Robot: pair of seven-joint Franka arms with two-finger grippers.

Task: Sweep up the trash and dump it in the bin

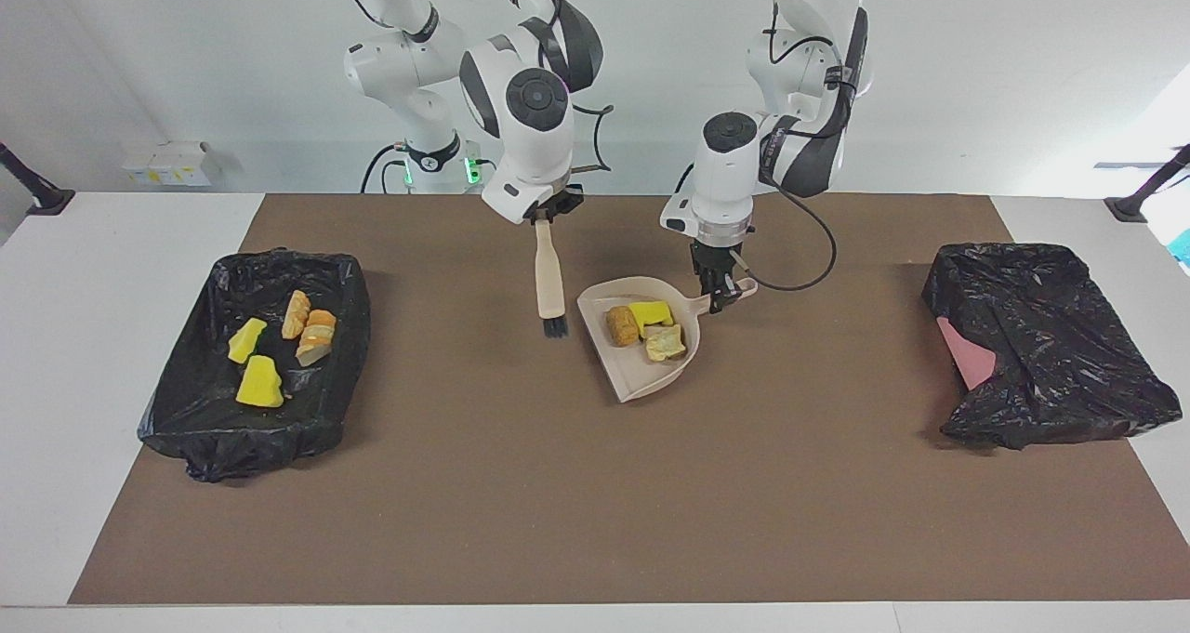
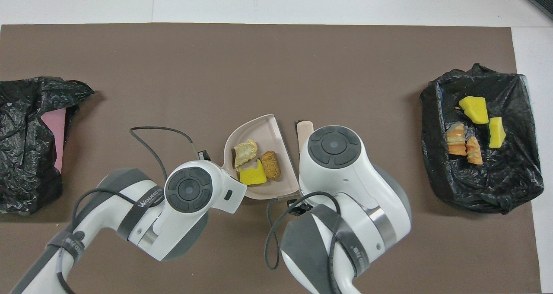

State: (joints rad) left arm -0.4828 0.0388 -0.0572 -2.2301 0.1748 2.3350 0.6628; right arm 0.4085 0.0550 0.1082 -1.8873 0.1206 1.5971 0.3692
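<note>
**Dustpan loaded, brush lifted clear**

Brown matting covers the white bench (image 1: pixel 56 354), and both arms are at work over its middle. Left gripper (image 1: pixel 718 291) has its jaws clamped on the handle of the beige dustpan (image 1: pixel 641 373), which hangs tilted above the mat with its open lip lowest. Three pieces of the trash ride in the pan: a brown bread lump (image 1: pixel 621 325), a yellow sponge chunk (image 1: pixel 651 313) touching it, and a pale crusty lump (image 1: pixel 667 342) just at five o'clock of the sponge.

Right gripper (image 1: pixel 545 215) is up over the mat, jaws closed on the top of the brush (image 1: pixel 550 284), which hangs almost upright, dark bristles down, at nine o'clock of the pan in the facing view and apart from it.

Four more scraps, two yellow and two orange-tan, lie in the black-lined bin (image 1: pixel 186 428) at the right arm's end. A second black bag (image 1: pixel 1069 336), with pink showing, sits at the left arm's end.
</note>
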